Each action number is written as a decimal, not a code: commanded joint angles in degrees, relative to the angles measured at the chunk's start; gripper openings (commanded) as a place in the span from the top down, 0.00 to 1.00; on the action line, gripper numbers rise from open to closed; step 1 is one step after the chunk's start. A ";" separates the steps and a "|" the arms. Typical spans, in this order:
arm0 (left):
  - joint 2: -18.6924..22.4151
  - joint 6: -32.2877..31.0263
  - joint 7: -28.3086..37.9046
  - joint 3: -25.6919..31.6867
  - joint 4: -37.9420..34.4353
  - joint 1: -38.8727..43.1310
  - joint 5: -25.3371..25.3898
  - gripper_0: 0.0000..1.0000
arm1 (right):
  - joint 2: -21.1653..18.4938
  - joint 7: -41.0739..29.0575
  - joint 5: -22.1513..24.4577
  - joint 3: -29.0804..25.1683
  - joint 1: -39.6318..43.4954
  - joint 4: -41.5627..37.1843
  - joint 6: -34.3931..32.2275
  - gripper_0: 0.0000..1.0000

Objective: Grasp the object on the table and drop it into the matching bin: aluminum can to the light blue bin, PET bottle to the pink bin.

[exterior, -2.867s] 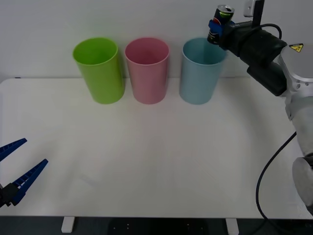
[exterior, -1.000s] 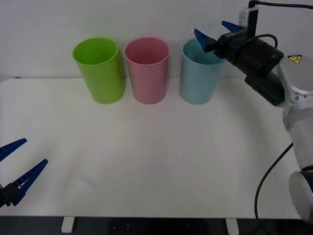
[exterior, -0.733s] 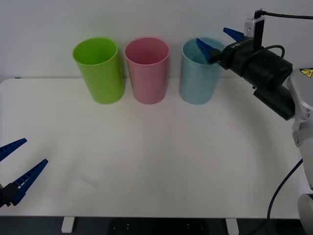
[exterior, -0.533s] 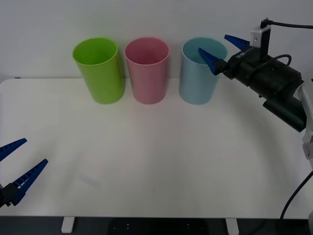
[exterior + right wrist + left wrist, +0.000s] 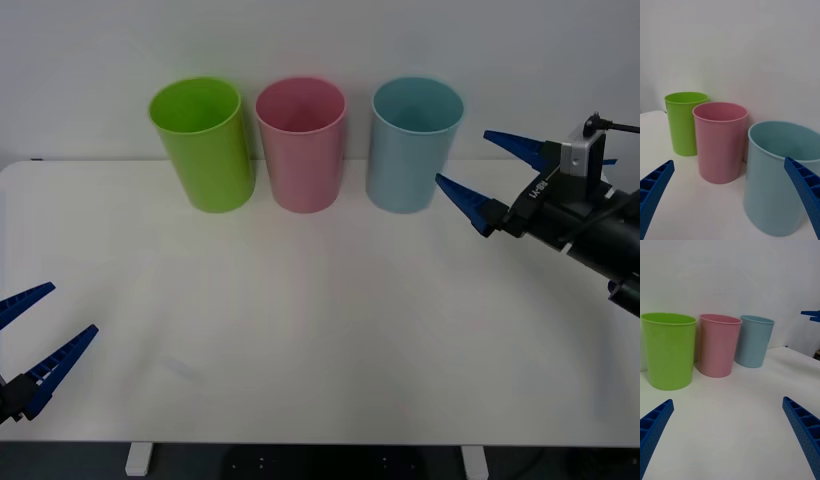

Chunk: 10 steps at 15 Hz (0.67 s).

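The light blue bin (image 5: 412,150) (image 5: 778,180) (image 5: 752,341) stands at the back of the white table (image 5: 320,300), rightmost in a row with the pink bin (image 5: 300,145) (image 5: 719,142). The aluminum can is out of view. My right gripper (image 5: 461,157) (image 5: 728,161) hangs open and empty just right of the light blue bin, at about the height of its top and clear of its rim. Well above the table's front left corner, my left gripper (image 5: 73,308) (image 5: 727,400) is parked, open and empty.
A lime green bin (image 5: 202,145) (image 5: 683,123) (image 5: 667,350) stands left of the pink one (image 5: 718,345). All three bins line up along the table's far edge against a white wall. Bare tabletop stretches from the bins to the front edge.
My right gripper, earlier shut on the can above the light blue bin, opened; the can is gone from it. The arm then drew back to the right and lower. Left arm unmoved.
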 commanded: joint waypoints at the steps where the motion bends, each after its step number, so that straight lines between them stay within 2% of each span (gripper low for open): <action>1: 0.00 0.00 0.00 0.00 0.00 0.00 0.00 0.00 | 0.00 4.86 -1.03 -2.89 2.95 -0.37 -5.50 0.00; 4: 0.00 0.00 0.00 0.00 0.00 0.00 0.00 0.00 | 0.00 8.90 -2.53 -4.65 6.47 -0.64 -8.67 0.00; 10: 0.00 0.00 0.00 0.00 0.00 0.00 0.00 0.00 | 0.00 9.78 -4.37 -6.76 17.19 -6.96 -9.11 0.00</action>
